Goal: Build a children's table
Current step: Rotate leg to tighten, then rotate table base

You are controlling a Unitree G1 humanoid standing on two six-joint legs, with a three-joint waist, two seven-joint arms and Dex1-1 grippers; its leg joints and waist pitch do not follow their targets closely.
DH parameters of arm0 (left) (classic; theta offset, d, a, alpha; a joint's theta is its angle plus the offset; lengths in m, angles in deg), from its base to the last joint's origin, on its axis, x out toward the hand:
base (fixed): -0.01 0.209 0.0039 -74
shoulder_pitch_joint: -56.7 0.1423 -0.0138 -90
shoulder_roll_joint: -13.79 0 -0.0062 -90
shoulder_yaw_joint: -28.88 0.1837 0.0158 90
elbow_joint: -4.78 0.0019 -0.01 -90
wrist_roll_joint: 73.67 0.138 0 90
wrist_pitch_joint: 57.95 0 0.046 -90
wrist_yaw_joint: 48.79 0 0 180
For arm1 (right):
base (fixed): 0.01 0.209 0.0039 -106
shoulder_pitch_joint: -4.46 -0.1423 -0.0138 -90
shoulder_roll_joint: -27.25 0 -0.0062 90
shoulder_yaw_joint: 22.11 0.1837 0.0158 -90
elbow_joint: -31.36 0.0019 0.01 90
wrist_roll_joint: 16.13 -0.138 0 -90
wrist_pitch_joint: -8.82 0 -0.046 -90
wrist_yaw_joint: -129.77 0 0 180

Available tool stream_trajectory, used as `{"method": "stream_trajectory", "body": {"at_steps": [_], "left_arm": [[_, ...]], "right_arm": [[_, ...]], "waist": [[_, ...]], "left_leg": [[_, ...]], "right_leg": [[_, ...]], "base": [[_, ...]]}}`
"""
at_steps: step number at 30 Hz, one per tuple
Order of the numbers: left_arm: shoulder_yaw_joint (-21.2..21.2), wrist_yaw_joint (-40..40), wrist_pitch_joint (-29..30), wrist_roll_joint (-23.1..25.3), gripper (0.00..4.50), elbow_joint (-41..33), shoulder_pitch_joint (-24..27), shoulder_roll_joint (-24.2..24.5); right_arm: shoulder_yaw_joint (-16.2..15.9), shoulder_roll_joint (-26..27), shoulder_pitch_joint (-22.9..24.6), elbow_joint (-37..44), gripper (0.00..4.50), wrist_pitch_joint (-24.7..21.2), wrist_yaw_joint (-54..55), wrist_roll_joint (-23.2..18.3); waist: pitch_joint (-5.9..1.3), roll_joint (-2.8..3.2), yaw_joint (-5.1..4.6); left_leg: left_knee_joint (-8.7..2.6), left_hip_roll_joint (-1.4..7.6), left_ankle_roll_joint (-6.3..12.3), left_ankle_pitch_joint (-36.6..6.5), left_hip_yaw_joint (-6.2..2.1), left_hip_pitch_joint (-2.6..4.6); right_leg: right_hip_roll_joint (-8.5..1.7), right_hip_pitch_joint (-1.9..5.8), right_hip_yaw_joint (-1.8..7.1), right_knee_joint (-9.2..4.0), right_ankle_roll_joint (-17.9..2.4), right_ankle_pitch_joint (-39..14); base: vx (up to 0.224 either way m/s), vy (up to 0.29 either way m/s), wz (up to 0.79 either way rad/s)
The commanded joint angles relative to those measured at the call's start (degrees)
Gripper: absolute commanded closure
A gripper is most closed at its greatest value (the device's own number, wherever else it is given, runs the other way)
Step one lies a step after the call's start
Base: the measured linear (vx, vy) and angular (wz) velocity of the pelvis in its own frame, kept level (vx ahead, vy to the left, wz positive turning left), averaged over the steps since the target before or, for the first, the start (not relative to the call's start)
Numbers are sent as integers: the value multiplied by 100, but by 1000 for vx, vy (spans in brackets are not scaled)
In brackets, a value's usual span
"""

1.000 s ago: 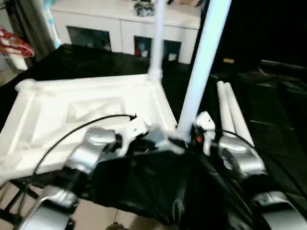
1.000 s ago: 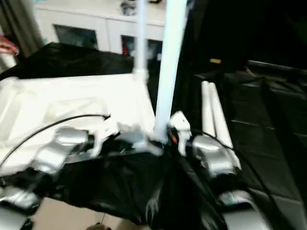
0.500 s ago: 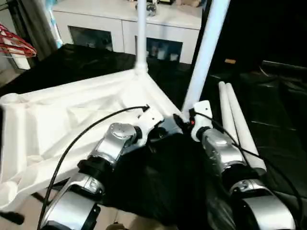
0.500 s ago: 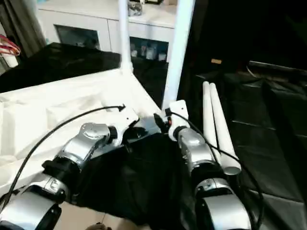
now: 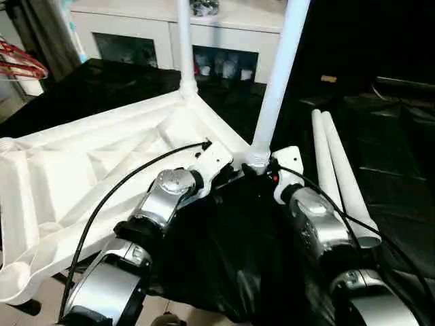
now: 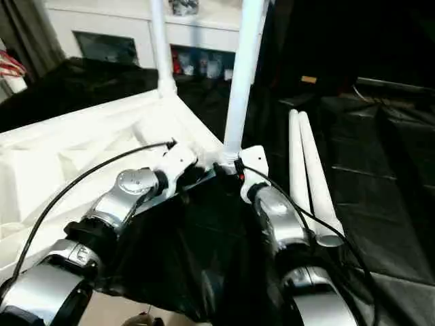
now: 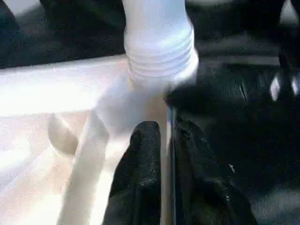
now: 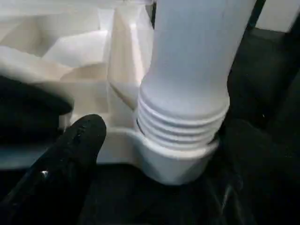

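Tabletop (image 5: 102, 170) upturned, ribbed, white

large white ribbed tabletop (image 5: 81, 170): smooth matt plastic | desk cover (image 5: 224, 265): glossy black sheeting | forearms (image 5: 166, 197): brushed silver metal

**Dark sheeting, white cabinet behind**

Black plastic sheeting (image 5: 401, 176) covers the counter, creased and glossy where the light catches it. At the back stands a white cabinet (image 5: 224, 24) with glass doors (image 5: 126, 49), small items dim behind the panes. A grey curtain (image 5: 44, 30) hangs at the far left, with red wire hangers (image 5: 20, 62) beside it. Pale floor (image 5: 47, 305) shows at the near edge.
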Motion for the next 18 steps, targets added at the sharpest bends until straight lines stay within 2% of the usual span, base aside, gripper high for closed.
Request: {"method": "stream_trajectory", "body": {"at_steps": [1,3,6,9,13,15,16,17,18], "left_arm": [[-339,-14,102,-236,366,-448,55,273],[-444,-72,160,-259,366,-621,131,405],[-786,-263,537,-249,366,-1157,359,932],[-984,-364,759,-209,366,-1333,449,1231],[-1443,-688,1237,60,366,-1536,661,2114],[-1526,-752,1333,109,390,-1557,702,2277],[-1616,-669,1540,275,399,-1645,937,2809],[-1635,-635,1627,313,399,-1717,1034,2965],[-1635,-634,1631,315,404,-1720,1038,2972]], "right_arm": [[-16,-147,182,497,15,-241,-178,-75],[-55,-203,303,700,15,-326,-302,-102],[-199,-326,615,1306,15,-613,-606,-127],[-349,-403,747,1577,15,-735,-863,-140],[-722,-569,1001,2144,15,-1103,-1411,-161],[-771,-581,1022,2208,44,-1179,-1467,-158],[-880,-561,983,2174,52,-1319,-1482,-44],[-903,-545,971,2174,52,-1375,-1468,-13],[-904,-544,971,2174,72,-1377,-1467,-12]], "waist": [[-408,-70,21],[-404,-94,-8],[-397,-59,-52],[-392,-60,-75],[-351,-91,-81],[-346,-71,-115],[-345,-86,-108],[-335,-97,-145],[-341,-77,-131]], "left_leg": [[-302,225,378,-697,-70,21],[-299,224,451,-613,-70,9],[-285,222,495,-603,-60,27],[-285,209,480,-654,-50,43],[-338,236,329,-910,-75,52],[-349,237,230,-974,-85,65],[-352,248,151,-1002,-98,88],[-363,231,165,-966,-91,46],[-350,235,130,-965,-83,96]], "right_leg": [[-444,352,273,-346,-1135,-295],[-421,358,266,-324,-1159,-131],[-400,336,269,-306,-1173,-11],[-389,323,268,-323,-1167,-131],[-394,307,268,-357,-1022,-620],[-382,292,271,-346,-1006,-635],[-400,282,274,-326,-1072,-617],[-379,297,278,-326,-1058,-581],[-385,264,282,-326,-1077,-527]], "base": [[0,0,0],[0,0,0],[0,0,0],[0,0,0],[0,0,0],[0,0,0],[0,0,0],[0,0,0],[0,0,0]]}}
